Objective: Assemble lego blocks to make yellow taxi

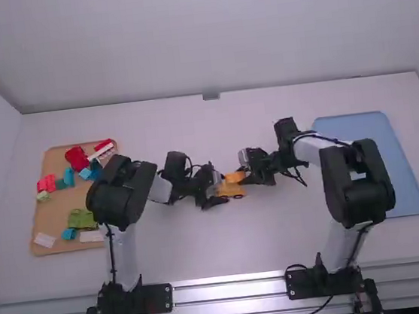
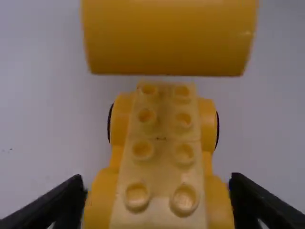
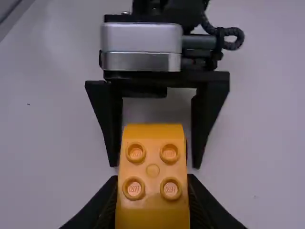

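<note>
My left gripper [image 1: 213, 188] is near the table's middle, closing on the yellow wheeled base [image 1: 231, 191]. Facing it from the right, my right gripper [image 1: 246, 169] is shut on a yellow block [image 1: 234, 177]. Seen from the left wrist, the left gripper [image 2: 157, 195] has one fingertip on each side of the studded base [image 2: 162, 131], and the smooth rounded side of the yellow block [image 2: 167, 38] is over its far end. In the right wrist view the right gripper [image 3: 152, 183] pinches the block [image 3: 152, 170], four studs showing; it partly hides the base between the left gripper's [image 3: 155, 160] fingers.
On the left, a brown tray [image 1: 41, 221] holds red, teal, green and white pieces; the left arm passes over its right edge. A blue tray [image 1: 403, 158] lies at the right, partly behind the right arm. The two grippers stand very close together.
</note>
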{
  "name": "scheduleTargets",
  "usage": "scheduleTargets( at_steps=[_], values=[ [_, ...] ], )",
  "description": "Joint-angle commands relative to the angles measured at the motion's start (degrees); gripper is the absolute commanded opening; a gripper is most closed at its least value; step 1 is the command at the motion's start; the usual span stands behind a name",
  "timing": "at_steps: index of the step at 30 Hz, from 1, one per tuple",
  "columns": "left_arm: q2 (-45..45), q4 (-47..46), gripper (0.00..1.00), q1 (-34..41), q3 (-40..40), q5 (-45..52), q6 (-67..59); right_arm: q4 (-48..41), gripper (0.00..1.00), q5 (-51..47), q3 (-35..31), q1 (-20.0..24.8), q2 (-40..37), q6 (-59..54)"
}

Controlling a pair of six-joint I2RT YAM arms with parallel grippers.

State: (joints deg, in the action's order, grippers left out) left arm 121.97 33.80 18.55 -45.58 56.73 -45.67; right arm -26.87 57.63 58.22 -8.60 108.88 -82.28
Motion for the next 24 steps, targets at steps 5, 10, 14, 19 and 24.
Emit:
scheduleTargets(
  at_steps=[5,10,14,19,24],
  values=[
    [0.72,0.39,0.51,0.28,0.70,0.85,-0.87,5.75,0.19,0.13,-3.21,-0.52,-0.55,5.01],
    [0.72,1.68,0.48,0.70,1.22,0.81,-0.87,23.61,0.22,-0.26,-9.90,-1.97,-0.55,19.17],
    [0.72,1.64,0.48,0.81,1.20,0.81,-0.68,30.32,0.21,-0.48,-13.18,-3.37,-0.55,22.49],
    [0.72,1.70,0.48,0.85,1.07,0.81,-0.20,31.19,0.19,-2.16,-14.47,-3.72,-0.55,22.47],
    [0.72,1.70,0.46,0.96,1.09,1.25,-0.22,30.97,0.18,-4.22,-15.10,-3.87,-0.55,22.47]
  ],
)
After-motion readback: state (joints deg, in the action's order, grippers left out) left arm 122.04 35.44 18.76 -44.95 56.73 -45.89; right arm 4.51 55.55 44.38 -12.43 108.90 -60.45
